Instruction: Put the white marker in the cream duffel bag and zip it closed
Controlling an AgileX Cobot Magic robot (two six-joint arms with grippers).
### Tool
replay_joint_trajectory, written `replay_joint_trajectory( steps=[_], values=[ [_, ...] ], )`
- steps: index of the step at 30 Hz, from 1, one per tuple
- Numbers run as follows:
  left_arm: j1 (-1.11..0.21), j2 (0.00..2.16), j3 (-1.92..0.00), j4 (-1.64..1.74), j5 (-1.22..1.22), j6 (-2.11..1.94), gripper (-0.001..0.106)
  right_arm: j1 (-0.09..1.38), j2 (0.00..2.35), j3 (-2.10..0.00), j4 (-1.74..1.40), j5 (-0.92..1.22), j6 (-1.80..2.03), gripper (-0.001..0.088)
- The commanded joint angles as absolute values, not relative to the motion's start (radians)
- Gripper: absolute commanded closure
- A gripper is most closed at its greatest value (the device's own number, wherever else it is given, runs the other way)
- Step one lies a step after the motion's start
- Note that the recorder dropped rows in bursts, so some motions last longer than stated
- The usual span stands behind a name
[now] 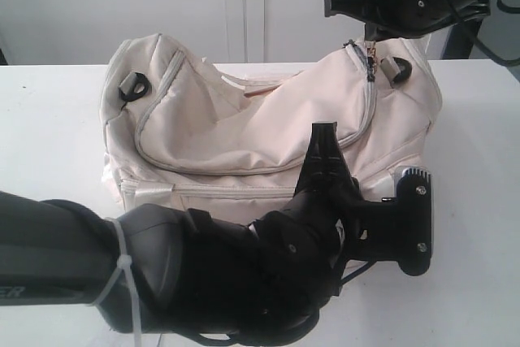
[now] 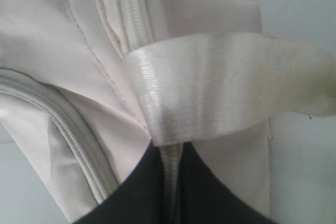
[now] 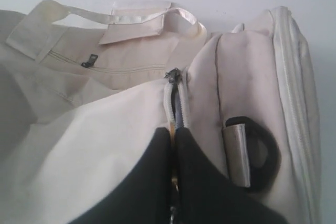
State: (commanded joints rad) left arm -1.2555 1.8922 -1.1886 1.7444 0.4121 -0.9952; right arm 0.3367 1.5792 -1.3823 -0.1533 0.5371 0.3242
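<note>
The cream duffel bag (image 1: 244, 127) lies on the white table (image 1: 49, 119), and its curved top zipper (image 1: 244, 170) looks drawn shut along its length. At the bag's right end, my right gripper (image 1: 370, 36) (image 3: 173, 132) is shut on the zipper pull (image 3: 179, 115), with a glint of gold between its fingers. My left gripper (image 1: 325, 148) (image 2: 170, 153) is shut on a corded seam of the bag's front, just under a satin strap handle (image 2: 226, 82). The white marker is out of view.
Black D-rings sit at both ends of the bag (image 1: 134, 84) (image 3: 260, 156). The far handle (image 3: 142, 17) lies flat behind the bag. My left arm (image 1: 162, 274) fills the foreground. A white wall stands behind the table.
</note>
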Motion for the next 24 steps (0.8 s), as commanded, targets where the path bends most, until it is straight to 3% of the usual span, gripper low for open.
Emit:
replay_joint_trajectory(
  steps=[24],
  values=[
    [-1.256,1.892,-1.189,1.744,0.41,-0.995,0.105,0.337,1.597,-1.382,-0.312,0.464,0.431,0.0868]
  ],
)
